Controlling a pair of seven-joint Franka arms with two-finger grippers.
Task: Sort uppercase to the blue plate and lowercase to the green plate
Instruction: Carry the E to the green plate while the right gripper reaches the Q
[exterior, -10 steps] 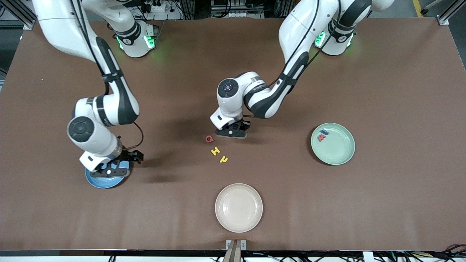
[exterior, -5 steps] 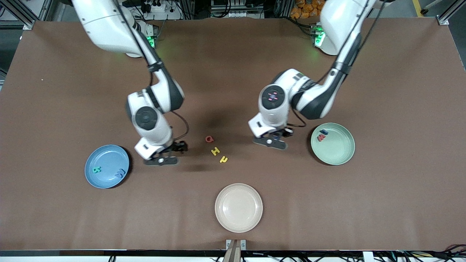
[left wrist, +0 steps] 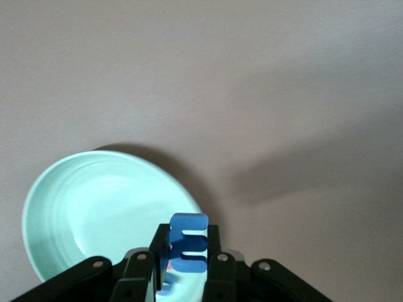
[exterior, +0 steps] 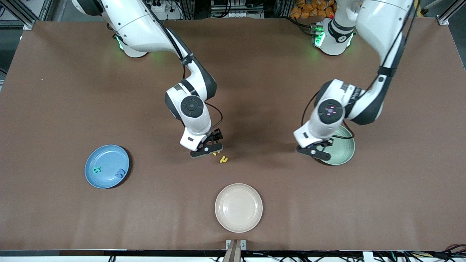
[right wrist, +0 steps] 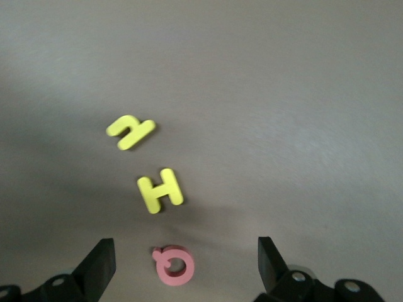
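The blue letter [left wrist: 187, 244] is clamped in the left end effector [exterior: 316, 152] over the green plate's [exterior: 346, 151] rim. The right end effector [exterior: 206, 149], fingers apart, hangs over red Q [right wrist: 174, 265], yellow H [right wrist: 160, 190] and the small yellow letter [exterior: 223, 159] mid-desk. The blue plate [exterior: 105, 165] holds two letters.

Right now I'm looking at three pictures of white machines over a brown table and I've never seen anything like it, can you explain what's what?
These are two robot arms with two-finger grippers. The wide picture looks down from across the table; the other two come from cameras on each arm's wrist. The left gripper is shut on a small blue letter over the green plate. The right gripper is open above a red Q, a yellow H and a small yellow letter on the table. The blue plate holds a green letter and a blue W. A beige plate sits nearest the camera.
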